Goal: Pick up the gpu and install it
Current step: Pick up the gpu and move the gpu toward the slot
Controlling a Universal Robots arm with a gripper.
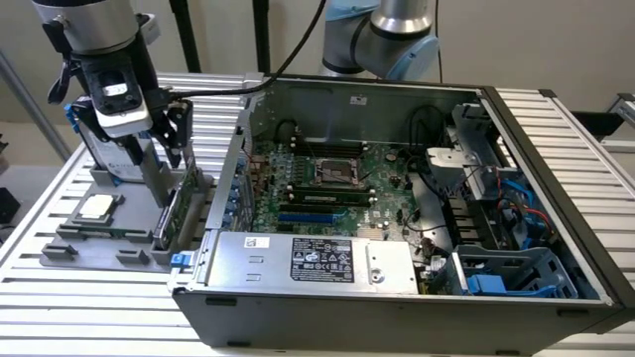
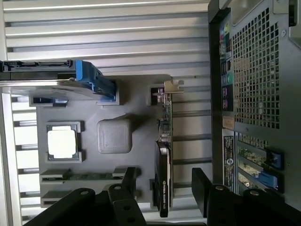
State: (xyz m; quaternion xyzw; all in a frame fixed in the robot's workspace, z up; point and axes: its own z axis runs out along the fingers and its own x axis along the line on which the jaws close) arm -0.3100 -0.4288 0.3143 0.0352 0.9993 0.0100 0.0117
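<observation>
While my pincer (image 2: 164, 181) hangs open over the gpu (image 2: 163, 150), on edge in the gray tray (image 2: 141, 94) at the exterior view's left beside the case (image 2: 254, 70), I'd centre on the board, then close square.

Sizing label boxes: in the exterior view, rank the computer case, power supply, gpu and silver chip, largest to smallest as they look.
1. computer case
2. power supply
3. gpu, seen nearly edge-on
4. silver chip

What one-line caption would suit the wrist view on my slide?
Open gripper lined up with the gpu, which stands on edge in the gray holder beside the computer case.
</observation>
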